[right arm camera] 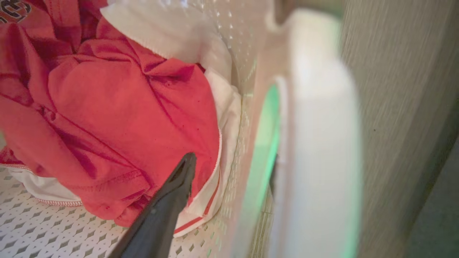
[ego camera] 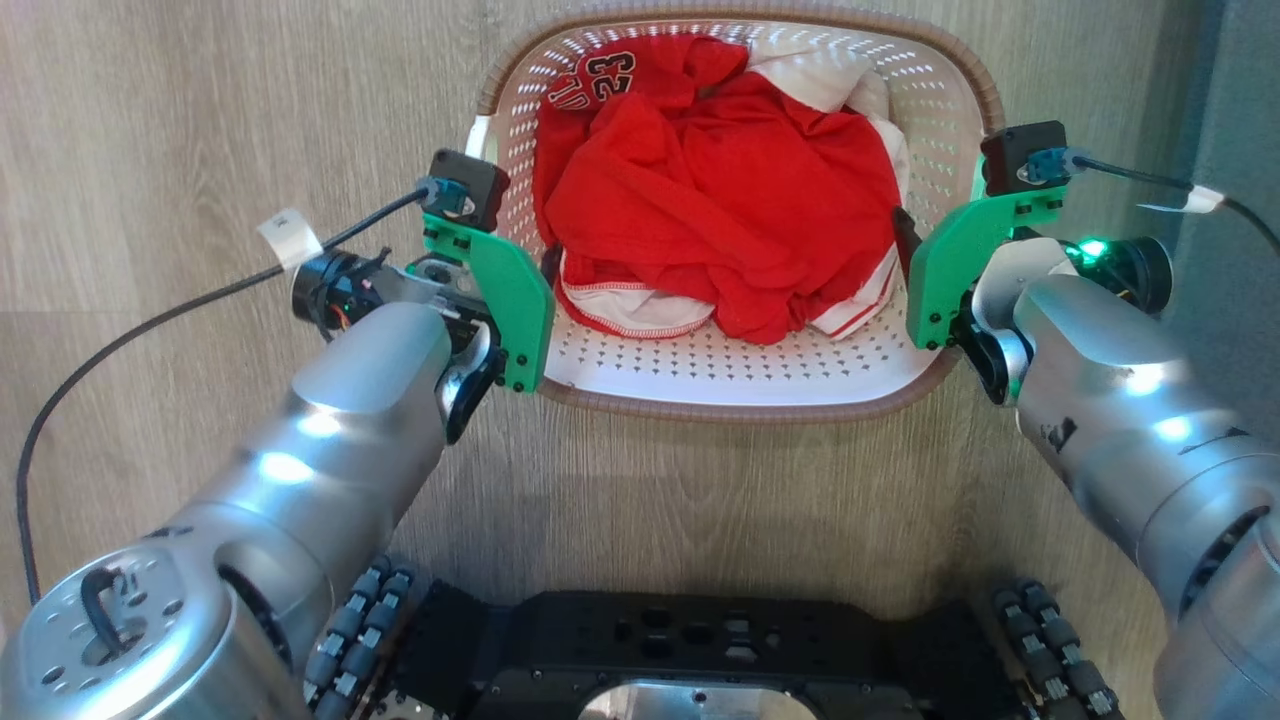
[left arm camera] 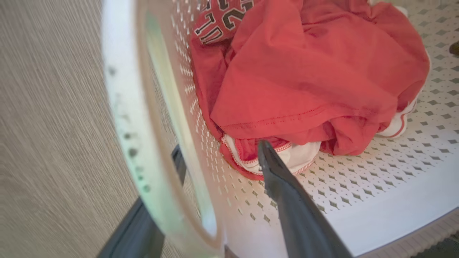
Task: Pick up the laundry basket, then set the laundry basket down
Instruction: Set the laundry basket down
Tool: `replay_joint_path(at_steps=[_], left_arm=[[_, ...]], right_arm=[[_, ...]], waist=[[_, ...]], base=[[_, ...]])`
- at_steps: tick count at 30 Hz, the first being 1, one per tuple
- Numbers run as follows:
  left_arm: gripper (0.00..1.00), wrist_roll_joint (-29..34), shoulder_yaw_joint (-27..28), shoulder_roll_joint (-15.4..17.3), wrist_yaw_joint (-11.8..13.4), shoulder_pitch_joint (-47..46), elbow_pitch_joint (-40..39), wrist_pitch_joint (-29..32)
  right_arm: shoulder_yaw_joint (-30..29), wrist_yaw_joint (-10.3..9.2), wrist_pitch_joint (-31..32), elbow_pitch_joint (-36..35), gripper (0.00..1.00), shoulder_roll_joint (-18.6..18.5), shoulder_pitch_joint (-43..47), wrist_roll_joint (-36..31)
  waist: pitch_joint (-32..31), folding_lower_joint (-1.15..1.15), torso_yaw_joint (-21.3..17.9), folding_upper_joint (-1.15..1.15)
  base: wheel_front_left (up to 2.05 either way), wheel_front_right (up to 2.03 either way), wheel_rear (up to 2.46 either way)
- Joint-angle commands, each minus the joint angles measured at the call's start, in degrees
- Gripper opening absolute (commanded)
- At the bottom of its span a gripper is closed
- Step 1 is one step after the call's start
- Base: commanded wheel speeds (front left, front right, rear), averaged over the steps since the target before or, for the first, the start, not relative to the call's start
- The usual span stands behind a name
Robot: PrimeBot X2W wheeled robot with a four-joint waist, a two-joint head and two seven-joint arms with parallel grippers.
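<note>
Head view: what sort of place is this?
Probably a home or home-like room, though little of it shows: a wood-look plank floor and a basket holding red and white clothes.

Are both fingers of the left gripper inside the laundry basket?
No, the left gripper has one finger inside the laundry basket and one outside its wall.

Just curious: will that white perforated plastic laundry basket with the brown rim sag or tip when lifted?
Probably light: the laundry basket holds only soft red and white clothes. Its perforated plastic may flex slightly. Clothes sit centrally, so tipping seems unlikely.
</note>
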Motion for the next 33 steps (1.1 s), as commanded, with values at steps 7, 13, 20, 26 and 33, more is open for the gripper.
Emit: replay_joint_path(at_steps=[7,13,20,26,33], left_arm=[[1.00,-0.9,0.3,0.7,0.5,1.6,0.6,-0.8],[1.00,-1.6,0.3,0.7,0.3,3.9,0.8,0.5],[1.00,-1.4,0.2,0.7,-0.3,8.0,1.7,1.9],[1.00,0.7,0.2,0.7,-0.9,12.8,1.9,2.3],[1.00,1.2,0.4,0.7,-0.5,16.7,3.2,-2.8]], right_arm=[[-0.3,0.40,0.2,0.4,1.00,0.5,4.0,0.3],[-0.5,0.40,0.7,0.4,1.00,0.4,5.7,0.2],[-0.8,0.40,1.0,0.5,1.00,0.8,9.0,0.2],[-1.0,0.40,-0.4,0.5,1.00,1.9,12.9,0.2],[-1.4,0.40,-3.6,0.3,1.00,2.9,16.3,0.7]], waist=[[-2.9,0.00,-0.1,0.00],[-7.5,0.00,-0.1,0.00],[-16.1,0.00,-0.8,0.00],[-24.8,0.00,-1.2,0.00],[-34.4,0.00,-1.5,0.00]], base=[[0.00,0.00,0.00],[0.00,0.00,0.00],[0.00,0.00,0.00],[0.00,0.00,0.00],[0.00,0.00,0.00]])
